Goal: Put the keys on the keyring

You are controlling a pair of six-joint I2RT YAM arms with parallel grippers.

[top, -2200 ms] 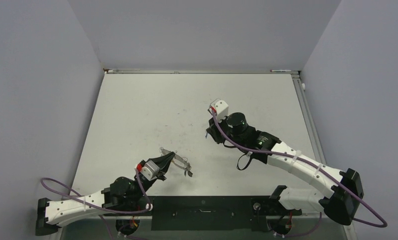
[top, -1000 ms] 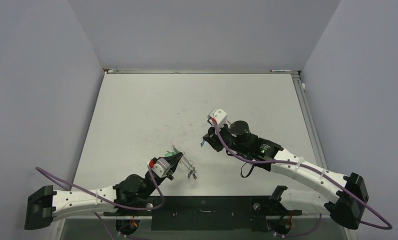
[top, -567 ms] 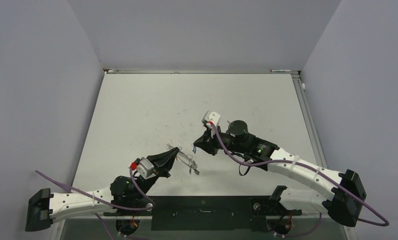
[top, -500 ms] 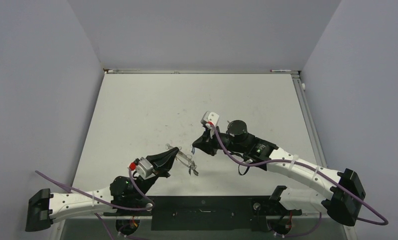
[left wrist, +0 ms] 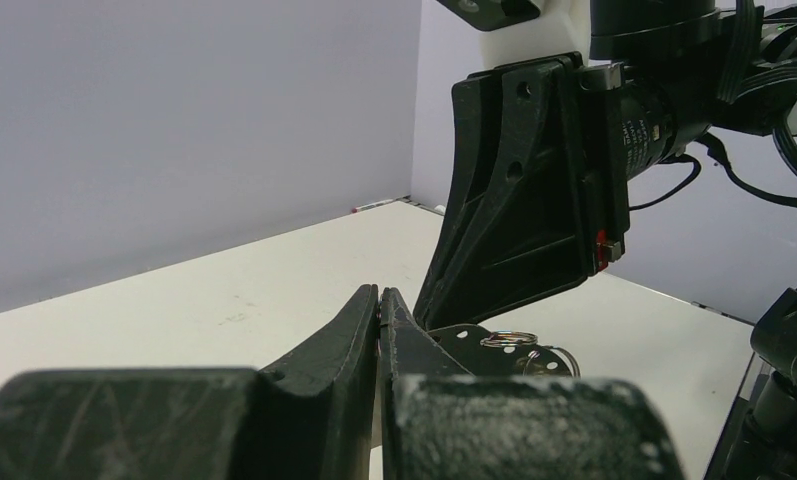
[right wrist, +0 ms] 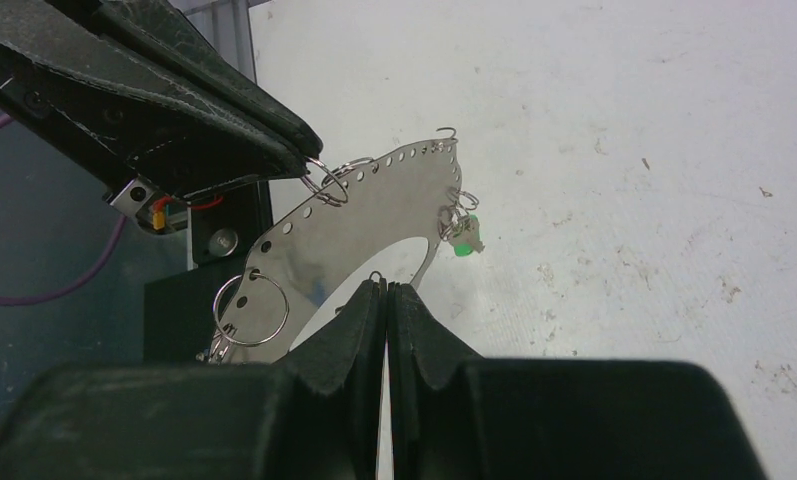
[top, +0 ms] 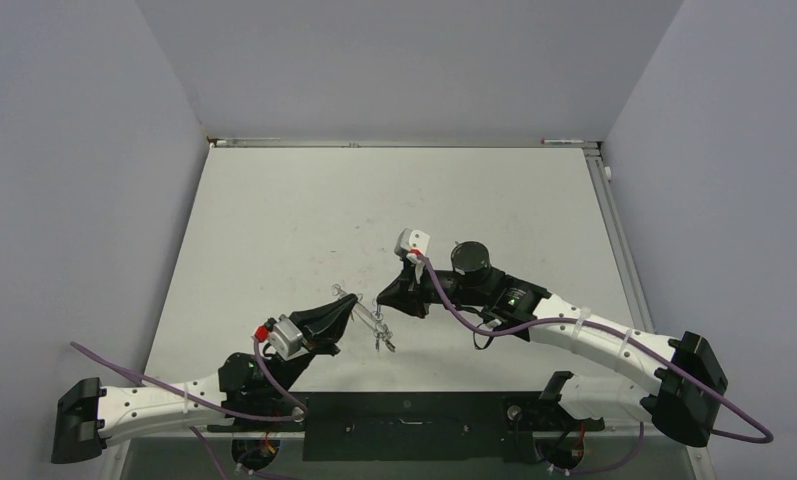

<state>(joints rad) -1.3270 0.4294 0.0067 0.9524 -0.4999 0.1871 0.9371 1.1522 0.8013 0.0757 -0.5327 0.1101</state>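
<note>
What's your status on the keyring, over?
Left gripper shut on small ring at keyring edge. Right gripper shut on small blue key, just off the keyring. Green tag hangs from it. No obstruction seen.

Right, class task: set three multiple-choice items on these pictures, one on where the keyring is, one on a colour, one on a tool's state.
1. Where is the keyring?
A. between the two tools
B. at the table's far edge
C. against the wall

2. What colour is the tag hanging from it?
A. red
B. green
C. orange

3. The right tool is:
A. wide open
B. out of view
C. shut on a small key

Answers:
1 A, the left tool holds it and the right tool is just beside it.
2 B, it shows bright green.
3 C, its fingers pinch the key.
</note>
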